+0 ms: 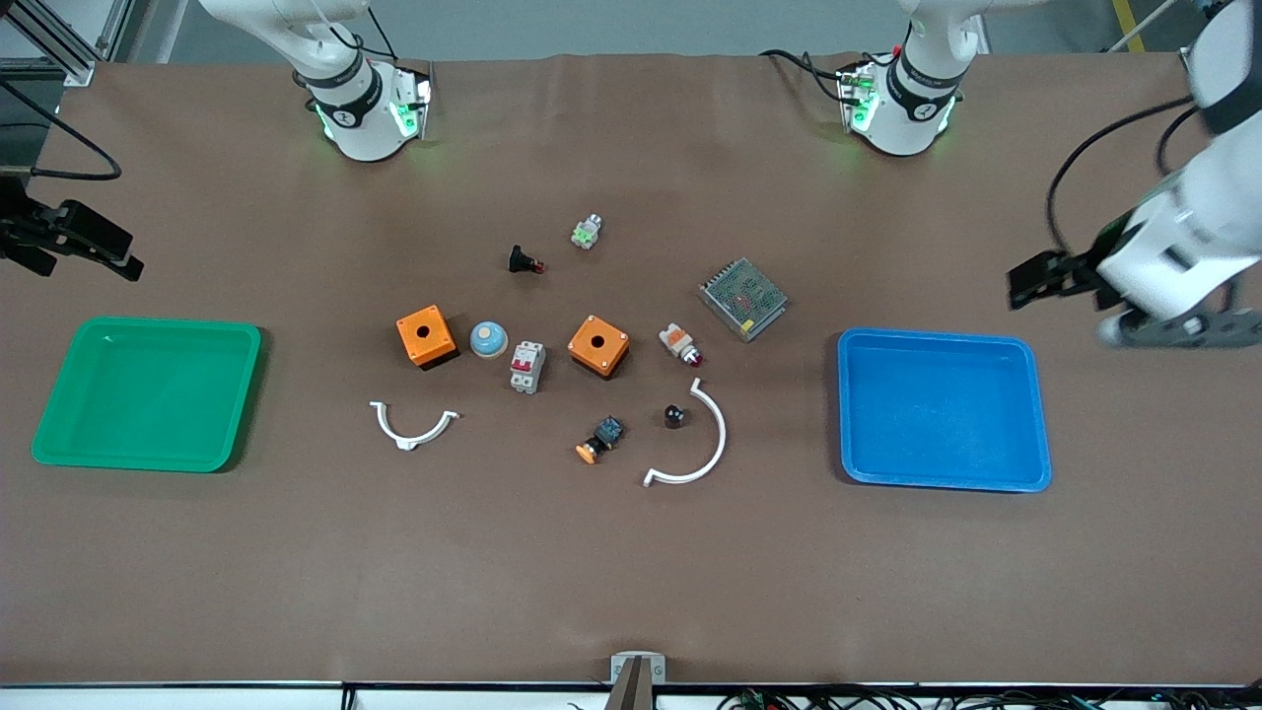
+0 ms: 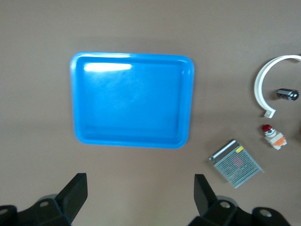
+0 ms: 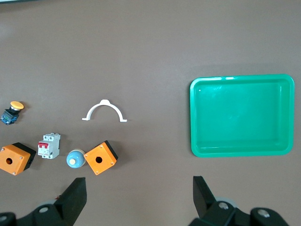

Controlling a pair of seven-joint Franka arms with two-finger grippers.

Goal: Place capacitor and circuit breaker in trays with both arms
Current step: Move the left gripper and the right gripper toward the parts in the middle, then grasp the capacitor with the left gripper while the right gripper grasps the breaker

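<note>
The capacitor (image 1: 674, 415), a tiny black cylinder, lies inside the curve of a white arc (image 1: 702, 446); it also shows in the left wrist view (image 2: 287, 94). The circuit breaker (image 1: 527, 366), grey-white with red levers, stands between a blue dome (image 1: 488, 339) and an orange box (image 1: 598, 345); it also shows in the right wrist view (image 3: 49, 146). My left gripper (image 1: 1025, 281) is open and empty, up over the table at the left arm's end; its own view (image 2: 140, 197) shows bare table between its fingers. My right gripper (image 1: 118, 254) is open and empty (image 3: 139, 197), up at the right arm's end.
A blue tray (image 1: 937, 338) lies toward the left arm's end, a green tray (image 1: 158, 322) toward the right arm's end, both holding nothing. Among the parts are a second orange box (image 1: 426, 336), a metal power supply (image 1: 742, 298), a white-orange lamp (image 1: 680, 344), an orange-capped button (image 1: 599, 440) and a white clip (image 1: 412, 426).
</note>
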